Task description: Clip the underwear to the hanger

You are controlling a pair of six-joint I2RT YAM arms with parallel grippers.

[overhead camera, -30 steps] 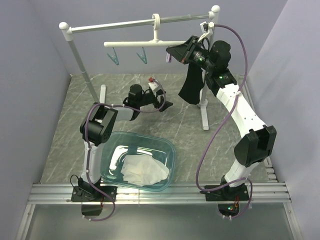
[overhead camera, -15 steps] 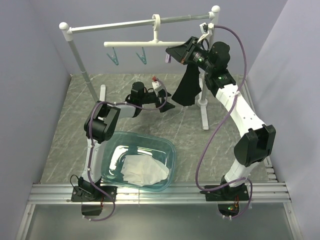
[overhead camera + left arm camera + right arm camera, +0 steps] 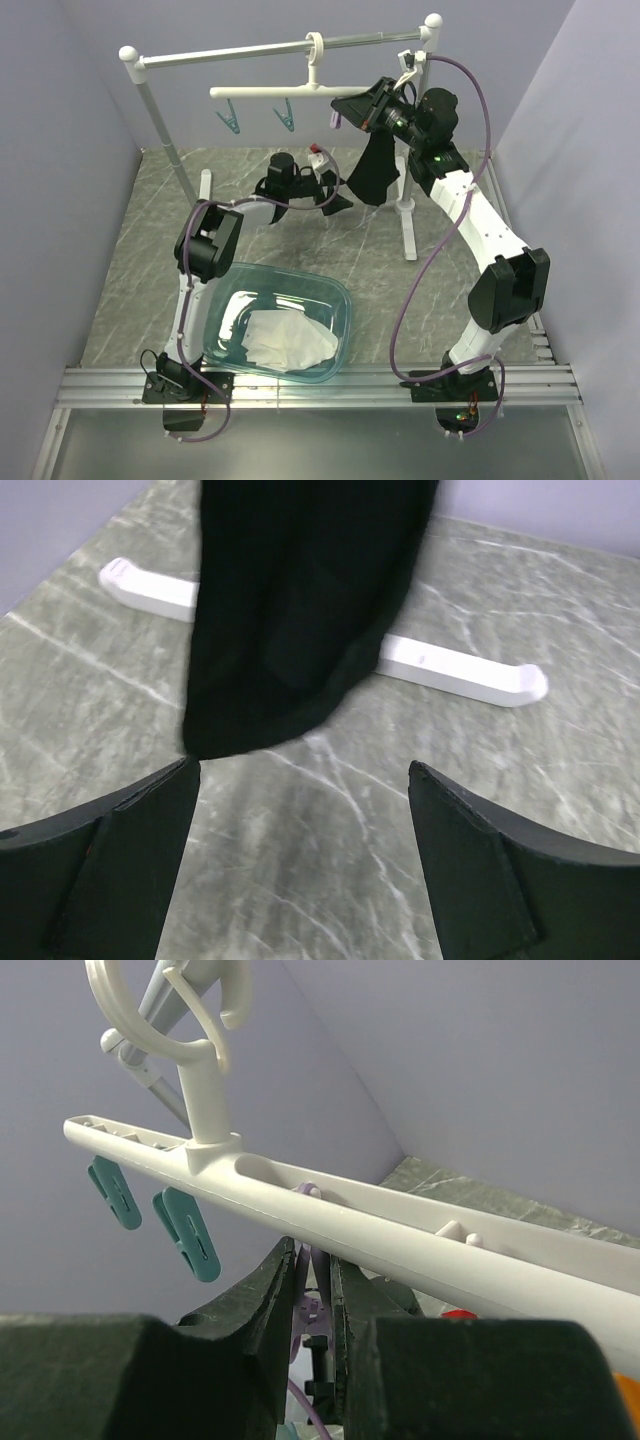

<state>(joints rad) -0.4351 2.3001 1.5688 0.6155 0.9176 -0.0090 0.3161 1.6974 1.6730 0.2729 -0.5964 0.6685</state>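
Top view: the right claw (image 3: pixel 350 105) is pinched shut on the purple peg on the hanger. The underwear dangles over the desk's far right part, just under the right half of the hanger (image 3: pixel 285 92). The left claw (image 3: pixel 335 200) is spread open near the hem.

Left wrist: fingers (image 3: pixel 110 870) wide apart and empty, dark cloth just ahead.

Right wrist: the hanger bar runs right above the closed fingers (image 3: pixel 250 1300), with the teal pegs (image 3: pixel 187 1232) off to the side.

My take: steady the loose hem with the left claw first, so the waistband feeds flat into a peg.
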